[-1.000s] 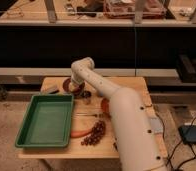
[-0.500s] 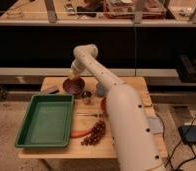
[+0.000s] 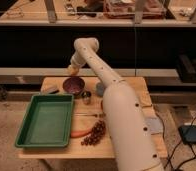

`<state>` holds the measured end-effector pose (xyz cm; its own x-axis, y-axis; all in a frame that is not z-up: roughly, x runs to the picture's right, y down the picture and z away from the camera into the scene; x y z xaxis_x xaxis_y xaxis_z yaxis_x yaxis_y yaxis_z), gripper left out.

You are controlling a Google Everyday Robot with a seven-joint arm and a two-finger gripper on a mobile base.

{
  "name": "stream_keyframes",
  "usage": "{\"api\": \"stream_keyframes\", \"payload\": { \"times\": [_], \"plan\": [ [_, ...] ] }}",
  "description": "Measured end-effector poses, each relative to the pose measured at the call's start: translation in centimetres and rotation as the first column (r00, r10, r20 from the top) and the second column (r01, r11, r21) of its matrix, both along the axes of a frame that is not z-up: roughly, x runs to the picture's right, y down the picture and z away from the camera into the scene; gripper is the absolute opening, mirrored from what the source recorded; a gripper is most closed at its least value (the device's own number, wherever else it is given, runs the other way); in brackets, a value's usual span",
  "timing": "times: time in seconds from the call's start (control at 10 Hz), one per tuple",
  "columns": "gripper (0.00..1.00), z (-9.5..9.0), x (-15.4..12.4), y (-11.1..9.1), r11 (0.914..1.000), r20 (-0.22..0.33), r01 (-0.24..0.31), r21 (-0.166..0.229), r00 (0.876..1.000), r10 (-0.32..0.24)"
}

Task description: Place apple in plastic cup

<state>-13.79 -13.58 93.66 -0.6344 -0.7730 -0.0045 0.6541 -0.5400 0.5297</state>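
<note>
Wooden table (image 3: 133, 86) is cluttered: green tray (image 3: 43, 120), carrot (image 3: 81, 133), grapes (image 3: 94, 134). Gripper (image 3: 74, 65) hangs above dark bowl (image 3: 73, 85), jaws clamped on apple (image 3: 72, 69), held high, likely to clear clutter. Plastic cup (image 3: 99, 90) sits right, against the arm.

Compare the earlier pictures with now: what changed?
The end effector, shut on the apple, rose from the bowl to hang above it. The plastic cup, green tray, carrot and grapes stayed put.
</note>
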Motion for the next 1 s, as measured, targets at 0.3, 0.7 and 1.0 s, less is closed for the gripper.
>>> {"api": "stream_keyframes", "payload": {
  "times": [0.3, 0.7, 1.0],
  "plan": [
    [0.35, -0.1, 0.1, -0.1, 1.0, 0.0, 0.001, 0.0, 1.0, -0.001],
    [0.35, -2.4, 2.9, -1.8, 0.9999, 0.027, 0.011, 0.006, 1.0, -0.011],
    [0.35, -1.3, 1.7, 0.4, 0.9997, 0.061, 0.019, 0.015, 0.998, -0.02]
  ]
}}
